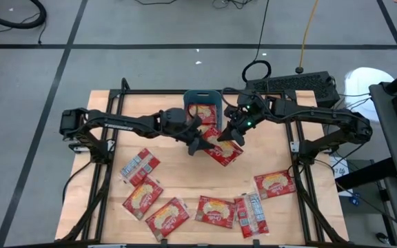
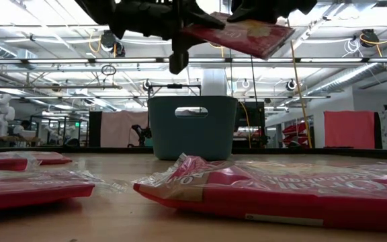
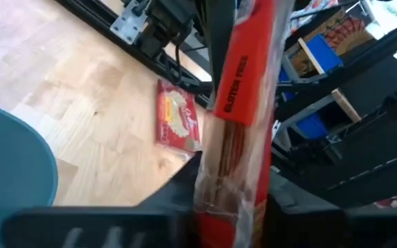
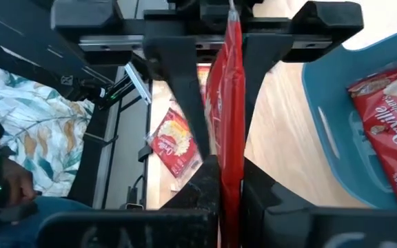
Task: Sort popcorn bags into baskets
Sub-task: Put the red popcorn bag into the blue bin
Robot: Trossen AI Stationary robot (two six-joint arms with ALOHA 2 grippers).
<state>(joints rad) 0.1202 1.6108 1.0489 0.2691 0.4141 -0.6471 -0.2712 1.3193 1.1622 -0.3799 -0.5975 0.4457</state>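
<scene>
One red popcorn bag [image 1: 224,151] hangs in the air between my two grippers, just in front of the teal basket [image 1: 202,97]. My left gripper [image 1: 202,142] is shut on its left end and my right gripper [image 1: 231,132] is shut on the middle of its far edge. The basket stands at the table's far middle with another red bag [image 1: 202,112] lying in it. Several more popcorn bags lie flat on the near half of the table, among them one [image 1: 140,166] at the left and one [image 1: 274,184] at the right. My left gripper pinches the bag's end [image 3: 229,180] between its two fingers, coming nearly level from the table's left. The bag runs on from the fingers, clear of the table. My right gripper pinches the middle of the bag's far edge between its two fingers, slanting down from the table's right. In its wrist view the bag shows edge-on and runs straight to the left gripper's fingers [image 4: 182,93]. The bag is tilted and lifted clear.
The black frame rails [image 1: 109,131] run along both sides of the table. A keyboard [image 1: 291,85] lies behind the far right corner. Bare wood [image 1: 185,176] lies between the held bag and the row of bags along the near edge.
</scene>
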